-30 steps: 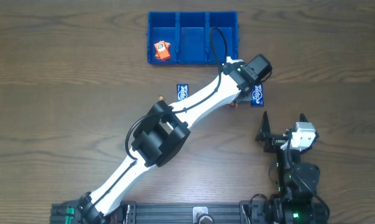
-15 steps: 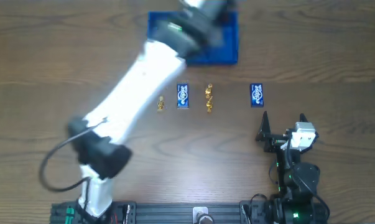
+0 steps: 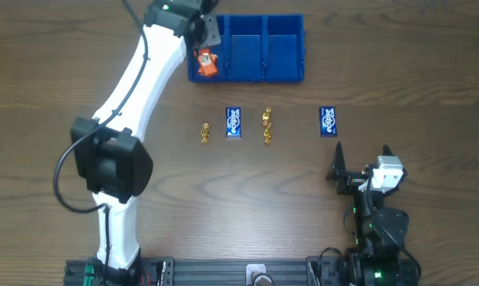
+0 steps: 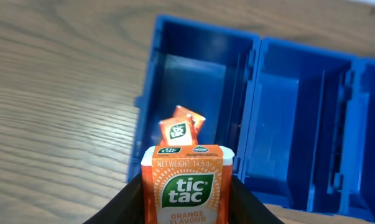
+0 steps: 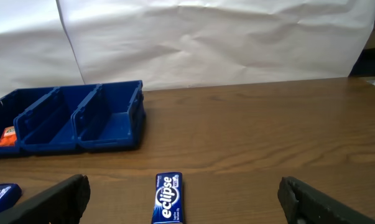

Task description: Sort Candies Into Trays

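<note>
Left end effector point(image 4: 188, 208) is clamped on an orange plastic candy box point(image 4: 188, 183) above the blue plastic tray point(image 3: 247, 78), top centre. Right end effector point(image 3: 361, 149) sits spread apart, lower right.

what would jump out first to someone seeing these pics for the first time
The white left arm stretches to the blue three-compartment tray, its left gripper holding an orange candy box over the end compartment, where two other orange boxes already lie. Next, the row of blue gum packs and gold-wrapped candies on the wooden table before the tray.
</note>
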{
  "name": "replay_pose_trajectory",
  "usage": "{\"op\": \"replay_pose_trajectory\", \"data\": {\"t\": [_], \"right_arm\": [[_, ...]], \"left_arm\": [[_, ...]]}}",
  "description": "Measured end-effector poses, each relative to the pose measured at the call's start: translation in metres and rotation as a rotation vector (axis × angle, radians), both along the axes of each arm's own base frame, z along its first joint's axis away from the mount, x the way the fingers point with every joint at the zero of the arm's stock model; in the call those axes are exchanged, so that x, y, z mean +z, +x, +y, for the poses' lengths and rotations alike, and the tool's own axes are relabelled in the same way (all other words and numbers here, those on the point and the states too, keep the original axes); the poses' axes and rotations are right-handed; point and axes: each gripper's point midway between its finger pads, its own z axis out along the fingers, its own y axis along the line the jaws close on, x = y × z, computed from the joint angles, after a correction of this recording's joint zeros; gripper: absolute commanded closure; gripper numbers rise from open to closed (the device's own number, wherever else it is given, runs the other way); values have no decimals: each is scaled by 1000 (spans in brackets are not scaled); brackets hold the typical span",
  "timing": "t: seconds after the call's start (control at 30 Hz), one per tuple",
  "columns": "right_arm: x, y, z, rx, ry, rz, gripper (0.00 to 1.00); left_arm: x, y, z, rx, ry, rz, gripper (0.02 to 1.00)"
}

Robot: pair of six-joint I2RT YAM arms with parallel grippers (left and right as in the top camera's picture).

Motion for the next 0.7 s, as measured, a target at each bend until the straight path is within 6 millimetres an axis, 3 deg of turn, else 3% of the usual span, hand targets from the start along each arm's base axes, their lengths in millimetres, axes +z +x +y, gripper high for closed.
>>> {"op": "replay_pose_trajectory", "data": {"t": [0.23, 0.7], "right_arm": [[0, 0, 0, 0, 0, 0, 1], [0, 0, 0, 0, 0, 0, 3]], "left_arm": [[-48, 2, -8, -57, 30, 83, 781], [-49, 5, -8, -100, 50, 75, 720]]}}
